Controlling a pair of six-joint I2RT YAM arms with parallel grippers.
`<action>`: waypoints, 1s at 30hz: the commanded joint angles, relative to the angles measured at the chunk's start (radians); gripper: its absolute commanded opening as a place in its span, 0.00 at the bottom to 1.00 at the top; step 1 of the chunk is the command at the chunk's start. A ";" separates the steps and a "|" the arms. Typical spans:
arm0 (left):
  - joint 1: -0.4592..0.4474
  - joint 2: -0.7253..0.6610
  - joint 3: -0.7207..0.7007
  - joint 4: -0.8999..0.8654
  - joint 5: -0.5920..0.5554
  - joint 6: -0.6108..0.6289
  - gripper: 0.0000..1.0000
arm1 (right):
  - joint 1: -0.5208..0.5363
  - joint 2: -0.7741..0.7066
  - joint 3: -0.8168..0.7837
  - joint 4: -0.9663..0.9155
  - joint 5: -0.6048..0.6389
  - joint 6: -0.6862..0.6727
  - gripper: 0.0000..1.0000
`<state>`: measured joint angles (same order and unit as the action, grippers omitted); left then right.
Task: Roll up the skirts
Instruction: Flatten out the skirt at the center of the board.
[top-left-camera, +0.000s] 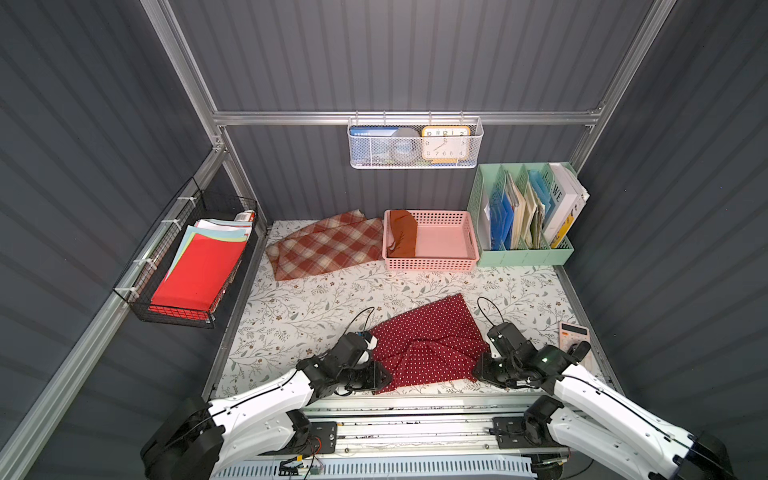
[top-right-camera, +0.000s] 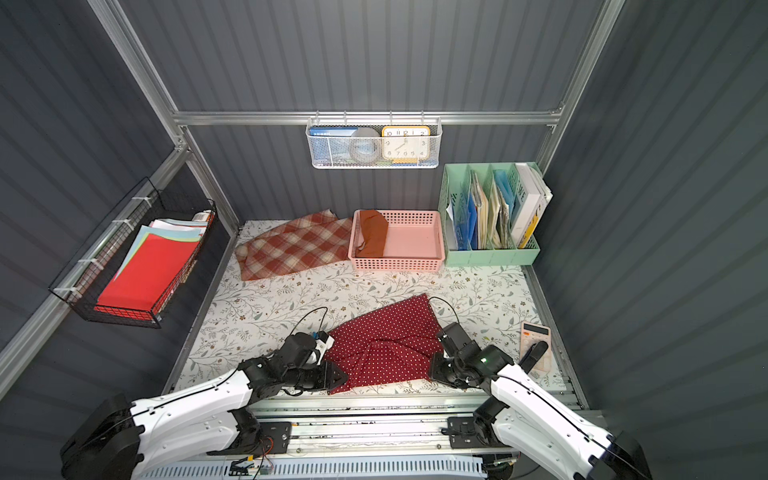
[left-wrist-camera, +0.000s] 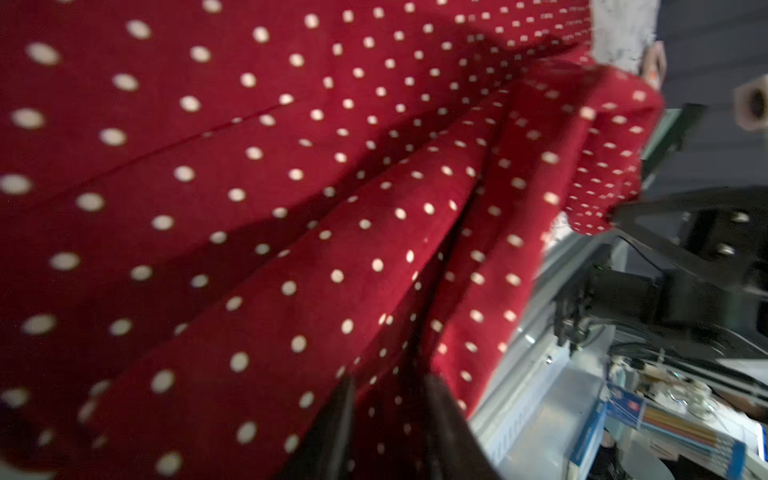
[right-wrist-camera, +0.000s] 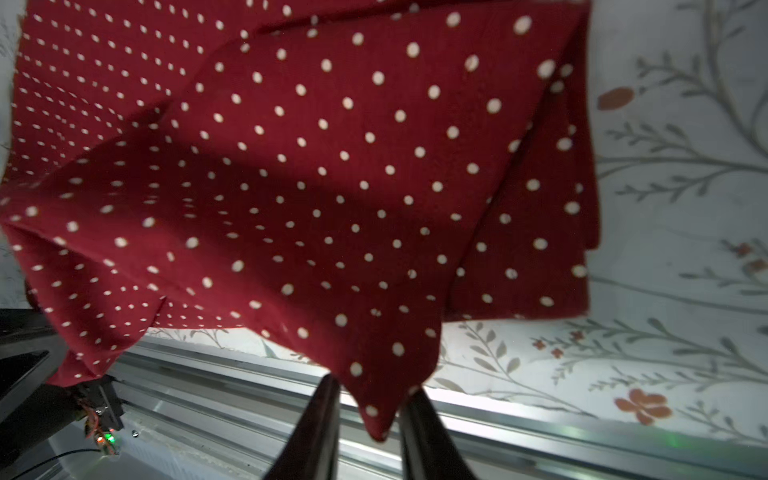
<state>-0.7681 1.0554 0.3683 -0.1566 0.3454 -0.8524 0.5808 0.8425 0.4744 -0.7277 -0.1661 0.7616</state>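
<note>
Wrist views show left hand (left-wrist-camera: 390, 382) and right hand (right-wrist-camera: 372, 384) narrowly parted around the polka-dot skirt's (right-wrist-camera: 311, 166) six-o'clock corners, likely releasing it flat for rolling.

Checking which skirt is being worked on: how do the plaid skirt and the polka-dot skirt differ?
The plaid skirt lies at the back beside the pink basket, untouched; the polka-dot skirt lies at the front, with the left gripper and right gripper at its corners. The plaid skirt is red-and-cream checked; the polka-dot skirt is dark red with white dots. Neither is rolled.
</note>
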 joint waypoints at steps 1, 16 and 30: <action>-0.003 -0.007 0.100 -0.117 -0.129 0.033 0.69 | 0.008 0.009 0.054 -0.039 0.039 -0.007 0.36; 0.006 -0.096 0.226 -0.334 -0.625 -0.112 0.43 | 0.028 0.116 0.251 0.072 0.322 -0.155 0.49; 0.110 0.128 0.100 -0.098 -0.661 -0.146 0.69 | -0.079 0.859 0.536 0.325 0.369 -0.332 0.58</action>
<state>-0.6853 1.1545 0.5152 -0.3588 -0.3233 -1.0054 0.5144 1.6650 0.9821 -0.4427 0.1837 0.4610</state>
